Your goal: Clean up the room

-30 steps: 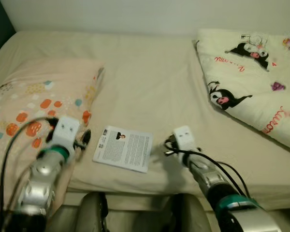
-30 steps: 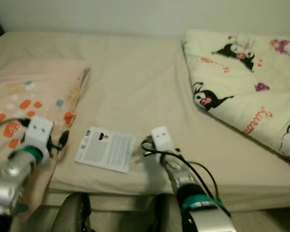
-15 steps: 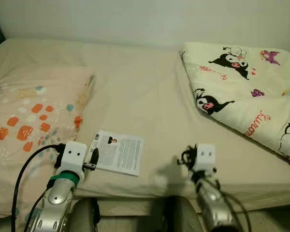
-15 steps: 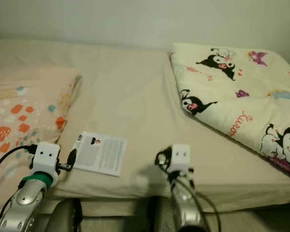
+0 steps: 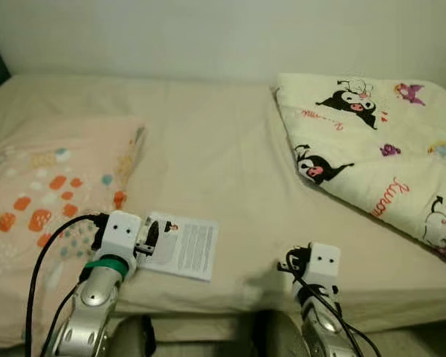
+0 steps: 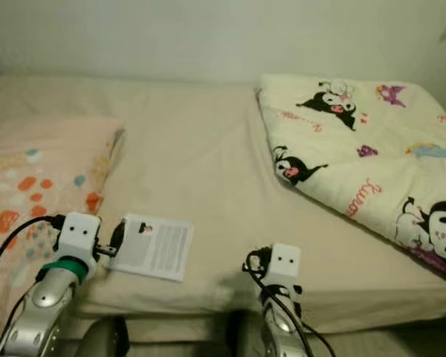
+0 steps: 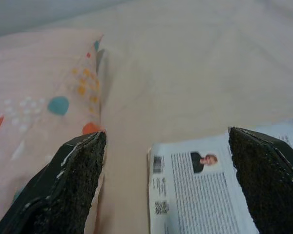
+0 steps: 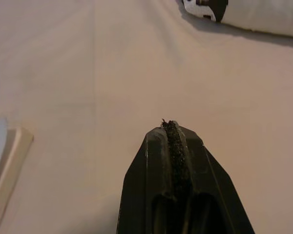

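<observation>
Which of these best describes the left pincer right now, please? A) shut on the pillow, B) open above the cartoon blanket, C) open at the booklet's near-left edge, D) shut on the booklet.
C: the left pincer has its fingers spread wide apart, with the printed booklet lying flat on the bed between them, ungrasped, beside the pillow.

bed [image 5: 223,141] | pillow [image 5: 44,186] | leaflet [image 5: 182,245] | cartoon quilt [image 5: 372,156]

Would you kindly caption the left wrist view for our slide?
Open left end effector poised over the leaflet beside the pillow.
</observation>
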Robot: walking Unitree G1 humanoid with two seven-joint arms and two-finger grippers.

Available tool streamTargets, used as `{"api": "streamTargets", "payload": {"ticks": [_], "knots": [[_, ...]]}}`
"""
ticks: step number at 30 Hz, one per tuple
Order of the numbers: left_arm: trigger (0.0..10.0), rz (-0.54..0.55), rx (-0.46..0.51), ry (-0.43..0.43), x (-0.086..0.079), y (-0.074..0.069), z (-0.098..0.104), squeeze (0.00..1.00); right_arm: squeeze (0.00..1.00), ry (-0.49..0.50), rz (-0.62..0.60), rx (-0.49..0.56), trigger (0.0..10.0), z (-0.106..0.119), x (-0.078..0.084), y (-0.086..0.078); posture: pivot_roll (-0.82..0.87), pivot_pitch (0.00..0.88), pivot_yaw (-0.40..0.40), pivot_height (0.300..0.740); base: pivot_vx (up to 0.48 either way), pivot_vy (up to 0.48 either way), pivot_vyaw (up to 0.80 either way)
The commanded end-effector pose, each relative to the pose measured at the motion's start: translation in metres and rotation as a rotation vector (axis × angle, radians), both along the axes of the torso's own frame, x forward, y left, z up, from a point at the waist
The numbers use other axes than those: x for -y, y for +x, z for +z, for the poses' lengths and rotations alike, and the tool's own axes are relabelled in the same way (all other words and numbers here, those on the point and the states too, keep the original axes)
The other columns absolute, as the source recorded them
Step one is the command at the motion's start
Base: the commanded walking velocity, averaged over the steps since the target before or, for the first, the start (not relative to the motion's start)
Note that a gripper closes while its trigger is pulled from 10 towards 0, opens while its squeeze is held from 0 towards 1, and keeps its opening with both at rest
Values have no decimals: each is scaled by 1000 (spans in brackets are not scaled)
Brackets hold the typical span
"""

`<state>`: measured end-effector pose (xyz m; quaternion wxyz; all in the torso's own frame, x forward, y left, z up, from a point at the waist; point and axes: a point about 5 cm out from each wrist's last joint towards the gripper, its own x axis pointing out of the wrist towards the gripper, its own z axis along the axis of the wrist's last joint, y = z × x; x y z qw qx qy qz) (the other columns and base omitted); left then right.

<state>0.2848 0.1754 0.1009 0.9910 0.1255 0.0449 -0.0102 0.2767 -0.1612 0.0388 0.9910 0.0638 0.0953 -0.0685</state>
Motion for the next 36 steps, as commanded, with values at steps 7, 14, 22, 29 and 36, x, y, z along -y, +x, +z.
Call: {"api": "streamTargets", "payload": {"ticks": [7,14,22,29,36], "knots": [[10000,-20,-20,-13,7,-2,-8,0,0,12,-6,-31,10000,-1,0,-3,93,0,-1,671,0,0,0],[10000,-24,-24,-16,7,-4,-10,0,0,15,-6,-38,10000,-2,1,-5,90,0,0,691,0,0,0],[10000,-18,-35,-26,7,-6,-14,0,0,24,-11,-48,10000,-3,-1,-11,84,0,0,726,0,0,0],[10000,-2,-33,-37,6,-6,-13,0,0,37,-15,-52,10000,-3,-4,-10,101,0,-11,740,0,0,0],[10000,43,-17,-36,-2,-1,-6,0,0,43,-25,-42,10000,4,-2,0,107,0,-5,740,0,0,0]]}}
